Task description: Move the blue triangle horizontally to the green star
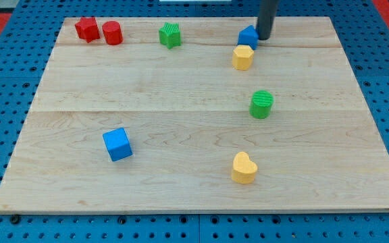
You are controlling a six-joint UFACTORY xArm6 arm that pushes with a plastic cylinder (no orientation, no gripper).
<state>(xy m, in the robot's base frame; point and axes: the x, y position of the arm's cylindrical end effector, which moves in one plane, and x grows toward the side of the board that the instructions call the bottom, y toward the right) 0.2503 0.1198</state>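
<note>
Pale wooden board [181, 88] lay on blue pegboard [5, 40], and my tip [264, 38], a bare rod with no jaws to open or close, touched the blue triangle [248, 36] near the top edge. Below that sat one yellow hexagon [242, 57], with the green star [170, 34] well to the view's left. One each of green cylinder [261, 104], yellow heart [244, 168] and blue cube [117, 144] lay farther out, and two red blocks [99, 30] sat by the top-left corner.

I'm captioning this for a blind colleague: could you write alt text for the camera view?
A dark rod's tip rests against the right side of a blue triangle near the top of a wooden board, with a green star further left. A yellow block sits just below the triangle; red, green, blue and yellow blocks lie scattered elsewhere.
</note>
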